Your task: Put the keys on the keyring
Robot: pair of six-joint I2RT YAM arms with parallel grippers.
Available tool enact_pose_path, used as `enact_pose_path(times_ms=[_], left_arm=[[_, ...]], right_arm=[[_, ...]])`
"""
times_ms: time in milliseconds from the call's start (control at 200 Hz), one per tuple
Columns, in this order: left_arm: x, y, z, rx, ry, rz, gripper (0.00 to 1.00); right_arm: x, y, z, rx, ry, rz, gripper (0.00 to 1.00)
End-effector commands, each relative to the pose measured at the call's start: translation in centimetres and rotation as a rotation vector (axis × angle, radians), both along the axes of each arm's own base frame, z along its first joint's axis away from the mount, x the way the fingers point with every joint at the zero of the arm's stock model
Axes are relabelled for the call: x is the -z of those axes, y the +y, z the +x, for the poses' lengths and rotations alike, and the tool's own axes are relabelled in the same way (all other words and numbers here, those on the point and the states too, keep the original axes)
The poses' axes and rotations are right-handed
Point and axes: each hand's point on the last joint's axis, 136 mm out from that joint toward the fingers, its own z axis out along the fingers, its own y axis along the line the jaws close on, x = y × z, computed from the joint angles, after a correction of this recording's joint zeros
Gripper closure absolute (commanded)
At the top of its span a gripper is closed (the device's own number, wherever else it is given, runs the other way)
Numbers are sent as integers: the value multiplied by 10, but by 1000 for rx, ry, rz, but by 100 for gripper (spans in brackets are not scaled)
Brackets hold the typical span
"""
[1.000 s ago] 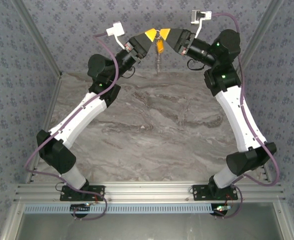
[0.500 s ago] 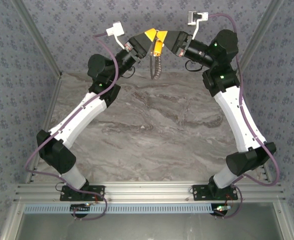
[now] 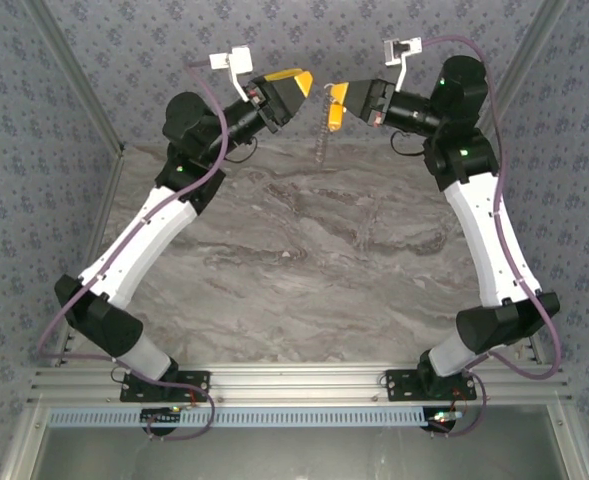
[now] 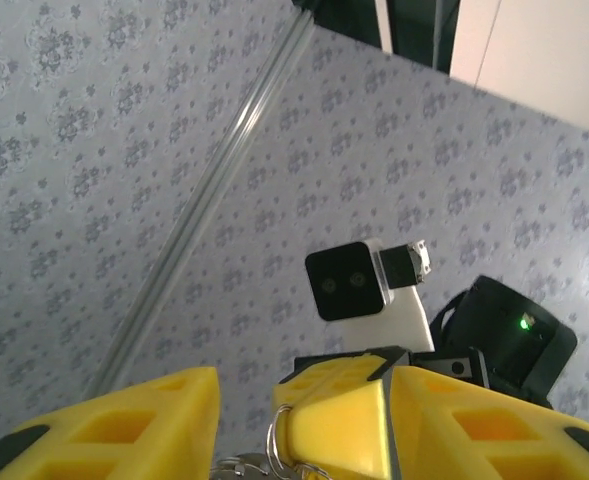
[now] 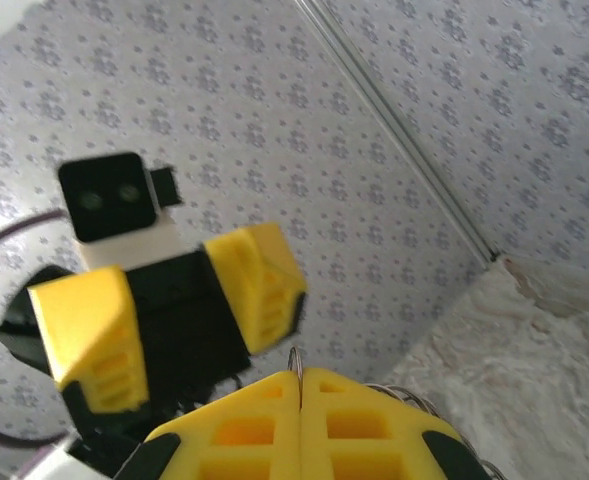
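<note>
View from above: both arms raised high over the far edge of the grey marble desk (image 3: 304, 260), tips facing each other, a small gap between. On the left, the left tool (image 3: 296, 86), yellow fingers spread apart, nothing in them. On the right, the right tool (image 3: 334, 93), pressed together on the keyring (image 3: 325, 92), which is thin and hard to make out at this size. Just below that tip, the key (image 3: 334, 116) with its yellow-orange head, hanging in the air. Left of it, a long coiled cord dangling, clear of the desk. Cannot tell here whether the key is threaded on the ring.

View from the left wrist: own yellow fingers (image 4: 124, 425) at the bottom corners, well apart. Between them in the picture, the closed yellow tip of the right tool, with silvery loops of the keyring at its lower left edge. Above that, the right arm's camera block (image 4: 359, 290) against patterned wallpaper (image 4: 94, 150).

View from the right wrist: own fingers shut flat against each other, a thin wire of the keyring poking up from the seam, more coils just behind the right fingertip. Opposite, the left tool's two fingers held apart and empty, the left arm's camera (image 5: 109, 200) above them. Marble desk at lower right.
</note>
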Motion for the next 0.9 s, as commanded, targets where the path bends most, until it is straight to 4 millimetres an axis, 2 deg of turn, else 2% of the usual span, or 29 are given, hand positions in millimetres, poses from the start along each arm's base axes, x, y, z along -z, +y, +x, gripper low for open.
enact_pose_path(times_ms=[0,110,135,150,200,320,480,894], left_arm=[[-12,8,-26,-9,-115,145,50],[-3,3,-29,19,-129,251,49],[4,-1,-28,34,-121,279,49],[-2,0,-32,36,-136,283,49],[3,-3,-32,56,-133,321,50],[12,-9,-34,107,-129,382,58],[18,-18,-39,196,-122,419,66],[34,-31,-38,297,-82,461,69]], right_arm=[[-4,-6,-30,-48,-80,-86,100],[4,-6,-36,-74,-84,-134,100],[6,-6,-37,-80,-81,-142,100],[6,-6,-38,-84,-84,-145,100],[7,-6,-41,-97,-84,-155,100],[10,-5,-46,-120,-81,-163,100],[11,-4,-52,-150,-76,-162,100],[13,-4,-56,-163,-77,-161,100]])
